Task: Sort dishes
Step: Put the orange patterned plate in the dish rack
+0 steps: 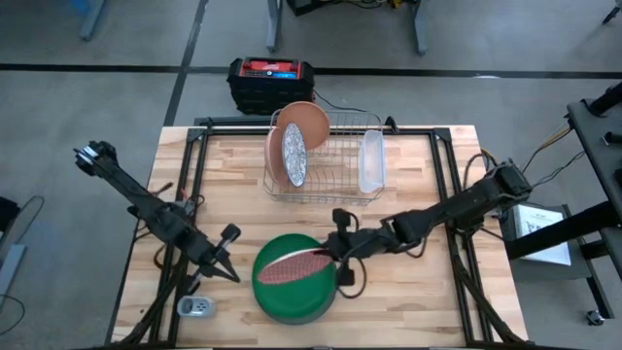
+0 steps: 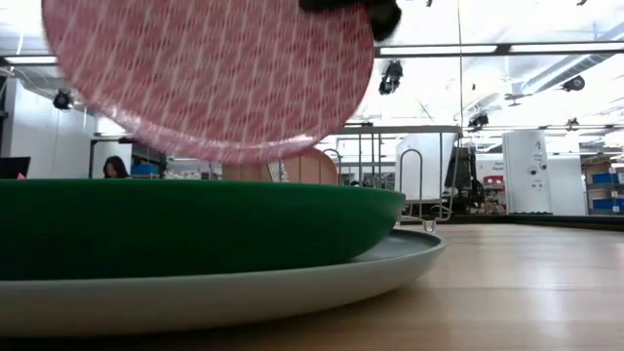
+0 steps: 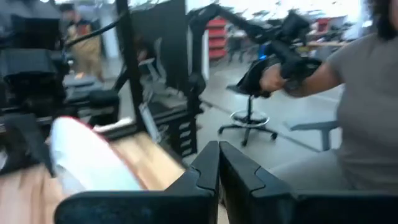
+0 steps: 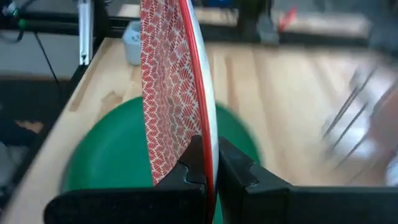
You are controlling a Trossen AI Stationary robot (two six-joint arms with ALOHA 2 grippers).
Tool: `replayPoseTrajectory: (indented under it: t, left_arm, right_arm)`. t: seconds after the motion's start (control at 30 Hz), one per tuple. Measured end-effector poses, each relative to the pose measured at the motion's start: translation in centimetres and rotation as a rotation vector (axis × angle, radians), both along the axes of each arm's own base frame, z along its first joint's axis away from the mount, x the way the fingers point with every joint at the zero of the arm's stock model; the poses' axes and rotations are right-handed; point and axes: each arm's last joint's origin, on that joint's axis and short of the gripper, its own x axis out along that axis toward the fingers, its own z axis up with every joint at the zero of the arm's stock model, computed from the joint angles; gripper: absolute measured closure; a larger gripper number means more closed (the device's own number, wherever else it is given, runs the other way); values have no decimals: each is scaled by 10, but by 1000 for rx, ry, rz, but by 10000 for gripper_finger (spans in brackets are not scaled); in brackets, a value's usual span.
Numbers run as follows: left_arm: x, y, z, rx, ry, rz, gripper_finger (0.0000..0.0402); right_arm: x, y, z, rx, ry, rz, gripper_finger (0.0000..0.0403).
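My right gripper is shut on a red-and-white patterned plate held above a dark green plate. In the low view the green plate rests in a larger pale grey plate. Two terracotta-pink plates and a patterned grey one stand on edge in the silver wire rack. My left gripper is shut and empty, near the table's front left. My right gripper pinches the patterned plate's rim between its two fingers, one on the patterned face and one on the white back. The fingers come slanting down from the table's right. The plate is lifted clear above the green plate, tilted.
A clear plastic tub stands in the rack's right end. A small grey power outlet sits near the front left corner. A black box is beyond the far edge. A person stands beyond the table in the left wrist view.
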Motion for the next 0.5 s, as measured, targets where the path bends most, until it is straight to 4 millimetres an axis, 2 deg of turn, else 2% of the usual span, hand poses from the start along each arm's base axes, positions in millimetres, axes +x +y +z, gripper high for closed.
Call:
replayPoseTrajectory:
  t: [0.17, 0.3, 0.5]
  left_arm:
    - [-10, 7, 9, -2, -60, -18, 401]
    - [-17, 13, 13, 7, -84, -17, 401]
    - [-26, 20, 19, -19, -115, -16, 401]
  right_arm:
    - [-17, -18, 34, -235, -84, 73, 401]
    - [-34, -41, 64, -391, -154, 36, 401]
    - [-65, -85, 96, -458, -82, 17, 401]
